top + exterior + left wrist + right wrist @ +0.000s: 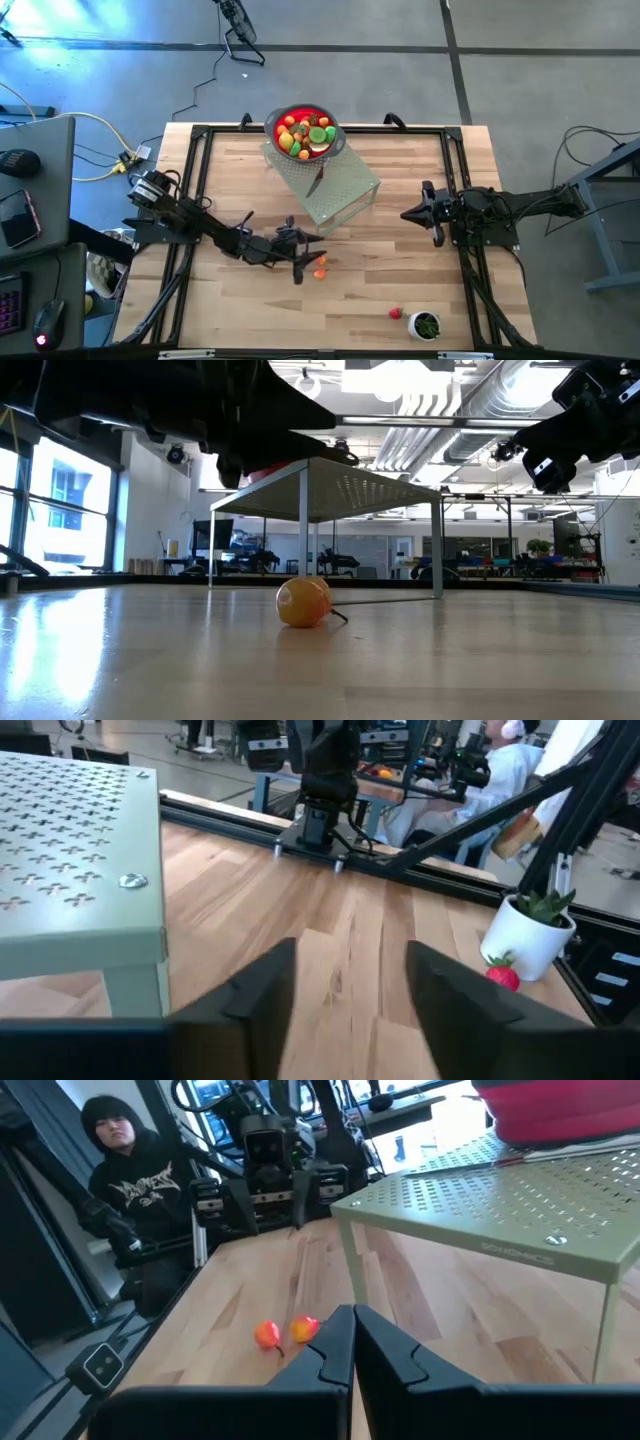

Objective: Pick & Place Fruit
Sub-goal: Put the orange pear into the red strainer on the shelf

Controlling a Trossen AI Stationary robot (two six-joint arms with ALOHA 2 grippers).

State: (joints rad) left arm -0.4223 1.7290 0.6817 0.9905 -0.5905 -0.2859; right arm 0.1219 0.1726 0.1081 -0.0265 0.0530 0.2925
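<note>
Left claw (300,262) sits well above the bench (400,290), fingers (262,992) parted and holding nothing, with 2 orange fruit pieces (320,268) on the bench below. Right claw (408,214) waits pinched shut, empty. A strawberry (396,314) lies beside the white cup (426,325); more fruit fills the red bowl (272,122) on the green rack (350,190).

Two orange fruits (320,268) are lying on the table, with one strawberry (396,314), one cup (425,326) and one bowl (305,114) of fruit.
</note>
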